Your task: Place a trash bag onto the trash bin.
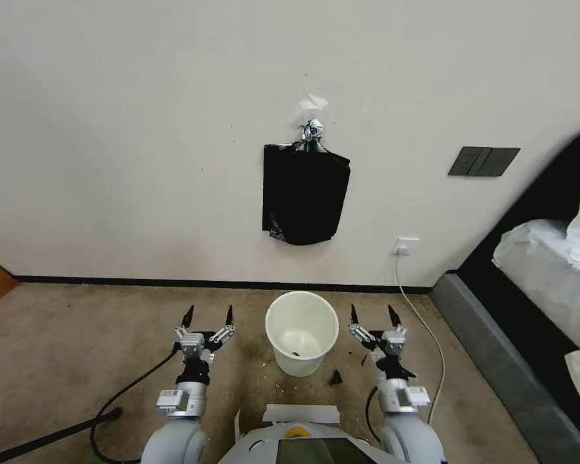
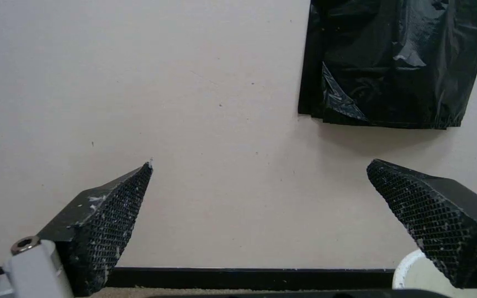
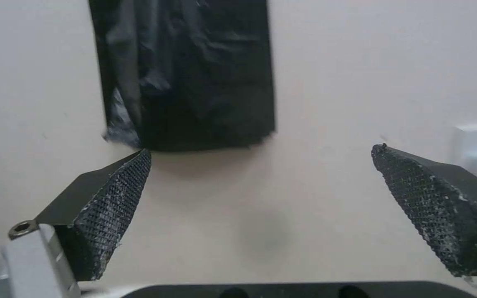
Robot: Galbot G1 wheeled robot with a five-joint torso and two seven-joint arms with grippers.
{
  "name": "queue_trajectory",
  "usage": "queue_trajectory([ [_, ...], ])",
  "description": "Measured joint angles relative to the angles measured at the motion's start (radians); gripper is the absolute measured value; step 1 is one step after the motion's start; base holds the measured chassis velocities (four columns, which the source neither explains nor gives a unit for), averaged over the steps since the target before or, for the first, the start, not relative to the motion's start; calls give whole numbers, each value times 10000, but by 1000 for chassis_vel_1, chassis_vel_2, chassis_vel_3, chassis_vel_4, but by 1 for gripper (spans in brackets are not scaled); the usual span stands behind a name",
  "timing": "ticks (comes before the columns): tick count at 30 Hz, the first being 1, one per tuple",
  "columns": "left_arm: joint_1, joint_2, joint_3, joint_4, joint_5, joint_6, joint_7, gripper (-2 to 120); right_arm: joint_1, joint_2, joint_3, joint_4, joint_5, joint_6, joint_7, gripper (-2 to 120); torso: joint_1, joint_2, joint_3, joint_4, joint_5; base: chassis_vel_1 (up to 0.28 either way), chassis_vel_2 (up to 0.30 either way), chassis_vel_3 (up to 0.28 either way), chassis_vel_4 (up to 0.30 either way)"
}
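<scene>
I'm holding both arms low over the carpet (image 1: pixel 77 348), facing the wall (image 1: pixel 142 129). My left claw (image 1: pixel 207 317) is hovering just left of the trash bin (image 1: pixel 301 316), fingers spread wide, nothing between them. My right claw (image 1: pixel 372 316) is hovering just right of the bin, likewise spread and empty. The textured black fingertips (image 2: pixel 120 207) are showing a fine grid pattern with white scuffs.

The bin is sitting on the floor between my claws, near the baseboard: round, off-white plastic, tapered sides, rolled rim, no lid, no liner in it yet. A few dark scraps are lying inside it and on the carpet beside it.

No loose single bag in sight. The black bag bundle (image 1: pixel 305 201) is hanging on the wall above the bin from a silver clip (image 1: pixel 312 132), well apart from both claws. It's glossy, wrinkly film, with one bottom corner curling up in the left wrist view (image 2: pixel 340 99).

My read: the film is very light, limp and slippery, and it'll tear if yanked. That curled lower corner looks like the best place to pinch, so one layer peels off rather than the whole stack. The bin looks light too and could tip easily.
</scene>
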Motion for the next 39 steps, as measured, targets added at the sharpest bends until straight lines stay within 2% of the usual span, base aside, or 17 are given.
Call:
queue_trajectory([
  [2,-92,144,76,117,12,4,6,100,1217,-622,-404,-416,1189,-502,51,100,0,0,0,-6,1,0,0,0,0],
  [3,-92,144,76,117,12,4,6,100,1217,-622,-404,-416,1189,-502,51,100,0,0,0,-6,1,0,0,0,0],
  [5,-146,151,103,156,43,23,8,100,2570,-1122,-972,-761,2258,-874,233,100,0,0,0,2,-3,0,0,0,0],
  [6,-156,116,101,160,61,38,7,100,3238,-1329,-1292,-949,2699,-1026,316,100,1,-1,1,-2,-1,0,0,0,0],
  [8,-155,108,102,160,64,40,7,100,3365,-1359,-1351,-987,2773,-1052,334,100,1,0,1,-2,-1,0,0,0,0],
  [9,-138,-2,104,147,90,58,13,100,4468,-1560,-1836,-1294,3474,-1270,497,100,0,0,0,4,-3,0,0,0,0],
  [10,-107,-48,107,134,97,71,23,100,5113,-1609,-2172,-1517,3985,-1503,613,100,1,0,1,0,-3,0,0,0,0],
  [12,-102,-55,108,134,117,73,31,100,5577,-1604,-2402,-1711,4280,-1626,678,100,1,0,1,-3,3,0,0,0,0],
  [18,-74,-94,-69,63,215,67,39,100,8163,-995,-3307,-2963,5826,-1805,908,100,0,0,1,1,-7,0,0,0,0],
  [23,106,-126,-248,-115,181,59,40,100,9345,-368,-3492,-3588,6739,-1839,886,100,1,-1,1,-1,-2,0,0,0,0],
  [31,155,-177,-366,-238,124,58,35,100,10561,161,-3744,-4412,7076,-1870,560,100,0,-1,1,-1,-3,0,0,0,0],
  [39,252,33,-663,-417,-107,71,16,100,11435,275,-3563,-5129,7279,-1835,367,100,0,0,0,-3,-2,0,0,0,0],
])
